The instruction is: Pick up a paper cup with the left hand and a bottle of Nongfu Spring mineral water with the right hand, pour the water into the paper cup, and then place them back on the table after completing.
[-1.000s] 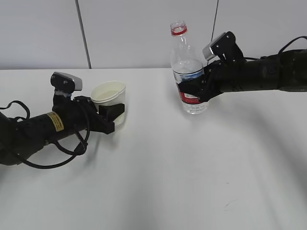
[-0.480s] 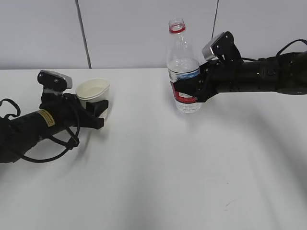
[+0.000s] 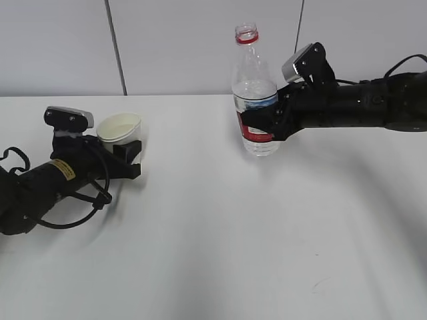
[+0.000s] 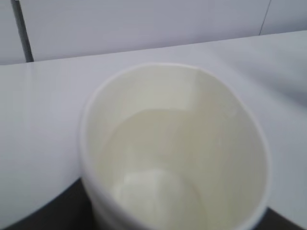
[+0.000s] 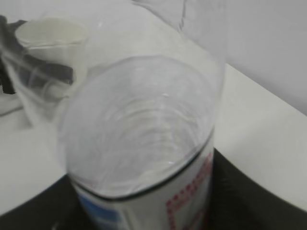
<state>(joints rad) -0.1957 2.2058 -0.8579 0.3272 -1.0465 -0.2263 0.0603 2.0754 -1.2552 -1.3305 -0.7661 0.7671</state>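
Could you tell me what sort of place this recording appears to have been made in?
Probably a lab or test bench rather than a home: a plain white table against bare grey wall panels, with nothing set out but a paper cup and a water bottle, each held by a black robot arm.
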